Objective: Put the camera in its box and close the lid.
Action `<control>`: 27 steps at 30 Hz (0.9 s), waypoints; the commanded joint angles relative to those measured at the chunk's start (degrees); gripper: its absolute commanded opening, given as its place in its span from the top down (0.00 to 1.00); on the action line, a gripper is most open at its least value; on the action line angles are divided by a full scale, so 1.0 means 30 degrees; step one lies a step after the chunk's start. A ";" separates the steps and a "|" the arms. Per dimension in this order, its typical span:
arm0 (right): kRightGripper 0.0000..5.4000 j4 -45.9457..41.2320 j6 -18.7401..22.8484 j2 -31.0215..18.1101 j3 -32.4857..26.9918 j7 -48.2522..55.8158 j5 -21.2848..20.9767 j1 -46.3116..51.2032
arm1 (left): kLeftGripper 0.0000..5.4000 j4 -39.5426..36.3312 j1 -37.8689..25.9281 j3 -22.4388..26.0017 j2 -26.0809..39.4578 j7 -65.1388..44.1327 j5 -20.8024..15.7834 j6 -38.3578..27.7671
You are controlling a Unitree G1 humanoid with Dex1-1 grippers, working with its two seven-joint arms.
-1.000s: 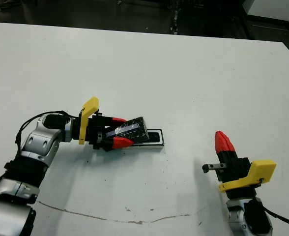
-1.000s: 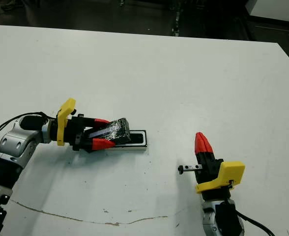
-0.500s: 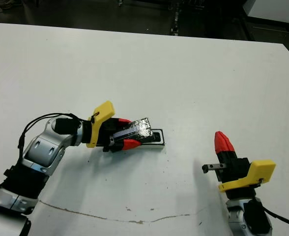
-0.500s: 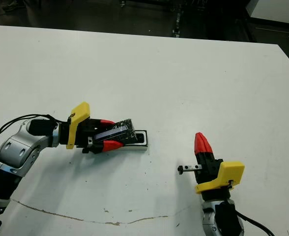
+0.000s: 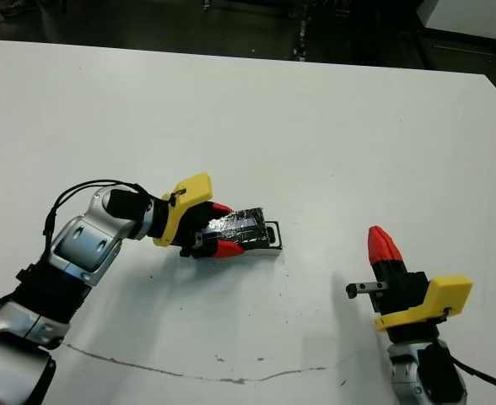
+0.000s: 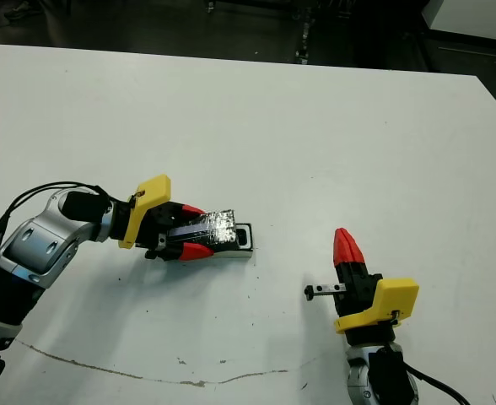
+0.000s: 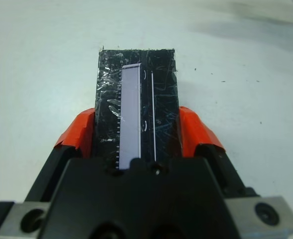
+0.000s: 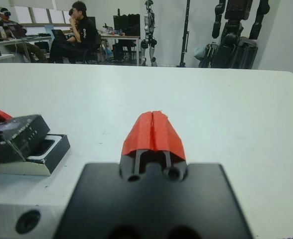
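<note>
My left gripper (image 5: 225, 229) is shut on the lid (image 5: 241, 227), a black crinkled slab with a pale strip (image 7: 130, 112). Its red fingers (image 7: 80, 133) press on the slab's two long sides. The lid lies almost flat over the box (image 5: 272, 242), slightly raised, and only the box's right end with its white rim shows. A dark glossy surface sits inside that uncovered end (image 8: 43, 147); I cannot tell whether it is the camera. My right gripper (image 5: 384, 243) is shut and holds nothing. It points level toward the far table edge, near the table's front, well to the right of the box.
A thin brown line (image 5: 189, 371) runs across the white table near its front edge. Beyond the far table edge (image 5: 231, 52) the floor is dark. In the right wrist view, people (image 8: 79, 30) sit at desks far behind, beside standing robots (image 8: 236, 25).
My left gripper has turned the lid from a slant across the box to nearly in line with it and shifted it slightly right. The right arm has not moved.
</note>
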 commanded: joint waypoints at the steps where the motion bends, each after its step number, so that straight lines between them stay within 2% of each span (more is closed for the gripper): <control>1: 1.00 0.0067 -0.0077 -0.0063 -0.0008 -0.0127 -0.0067 0.0216 | 0.42 0.1483 0.0495 -0.0975 -0.0542 -0.0442 0.0748 -0.0404; 8: 1.00 -0.0071 0.0179 0.0007 0.0001 -0.0270 -0.0080 0.0259 | 0.42 0.2981 0.0105 -0.1009 -0.0998 -0.0771 0.1069 -0.1516; 17: 1.00 0.0018 0.0042 -0.0012 0.0022 -0.0185 -0.0046 0.0268 | 0.42 0.3935 -0.0344 -0.1033 -0.1986 -0.1219 0.0733 -0.0908; 27: 1.00 -0.0128 0.0169 -0.0002 0.0056 -0.0294 -0.0213 0.0353 | 0.42 0.3536 -0.0684 -0.2092 -0.3196 -0.0838 0.1617 -0.0747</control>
